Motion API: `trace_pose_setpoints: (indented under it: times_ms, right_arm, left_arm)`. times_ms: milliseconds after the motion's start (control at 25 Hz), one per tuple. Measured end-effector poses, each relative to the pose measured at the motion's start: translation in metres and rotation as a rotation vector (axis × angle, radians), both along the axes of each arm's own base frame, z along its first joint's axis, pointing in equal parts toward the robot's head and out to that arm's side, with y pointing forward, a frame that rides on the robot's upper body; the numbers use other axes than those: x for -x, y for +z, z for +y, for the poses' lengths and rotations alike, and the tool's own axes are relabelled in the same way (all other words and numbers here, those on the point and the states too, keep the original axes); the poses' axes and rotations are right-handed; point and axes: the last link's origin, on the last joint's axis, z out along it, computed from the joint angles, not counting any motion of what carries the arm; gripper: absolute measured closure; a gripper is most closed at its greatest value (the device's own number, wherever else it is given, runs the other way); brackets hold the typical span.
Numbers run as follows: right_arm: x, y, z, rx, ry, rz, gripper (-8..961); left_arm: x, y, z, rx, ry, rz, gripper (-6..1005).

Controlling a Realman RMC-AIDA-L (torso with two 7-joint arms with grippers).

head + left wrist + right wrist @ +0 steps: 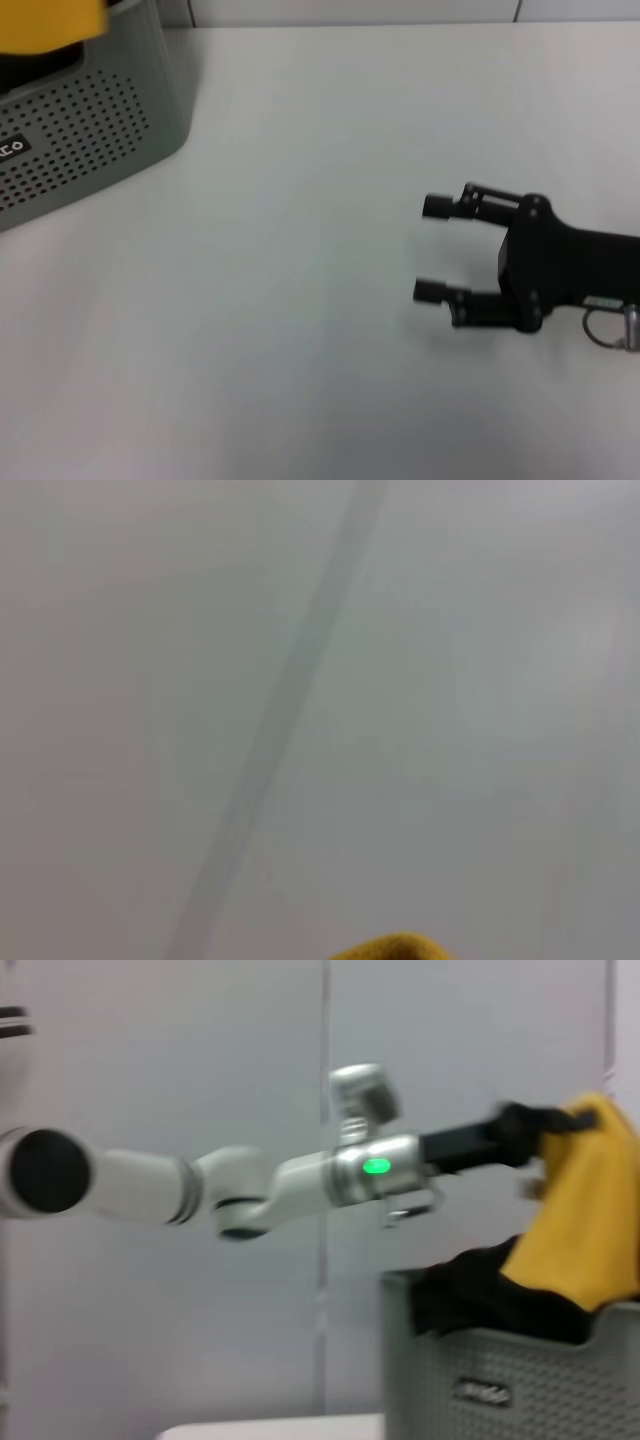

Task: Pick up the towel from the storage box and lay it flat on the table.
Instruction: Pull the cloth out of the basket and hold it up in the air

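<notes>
Mustard-yellow cloth is hanging from the left claw [535,1135], which is reaching in over the storage box [510,1380] and pinching the towel [585,1220] at its upper edge. Fingers themselves blurred in the right wrist view, but the cloth is draping straight down from them, so reading it as clamped on the fabric.

Below the left claw: the towel's long axis is running vertical, its lower part still down inside the storage box, against something dark in there. Not yet clear of the rim, by the look of it.

Left wrist view is giving only a sliver of yellow at the frame edge.

Outward from that claw: the open table [300,300] is lying beyond the box wall, toward the right arm's side. Judgement: the cloth needs lifting higher, then carrying that way.

Right claw [432,248] is hovering low over the table, fingers spread, holding nothing, well apart from the box. Left arm is plainly the nearer one.
</notes>
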Motion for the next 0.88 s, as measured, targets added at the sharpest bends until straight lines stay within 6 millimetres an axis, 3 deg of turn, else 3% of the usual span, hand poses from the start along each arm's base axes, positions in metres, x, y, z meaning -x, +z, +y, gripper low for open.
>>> trace_pose_setpoints:
  times_ms: [160, 360, 600, 880]
  right_arm:
    - [-0.002, -0.001, 0.011, -0.088, -0.066, 0.053, 162]
    - [0.007, -0.004, 0.017, -0.176, -0.031, 0.100, 162]
    - [0.030, -0.017, 0.019, -0.251, 0.067, 0.121, 162]
    - [0.061, -0.043, 0.022, -0.352, 0.142, 0.069, 163]
  left_arm:
    - [-0.022, -0.005, -0.025, 0.078, -0.272, -0.107, 968]
    - [-0.034, -0.018, -0.042, 0.169, -0.469, -0.261, 967]
    - [-0.041, -0.054, -0.037, 0.342, -0.512, -0.366, 967]
    - [-0.046, -0.086, -0.030, 0.404, -0.495, -0.445, 968]
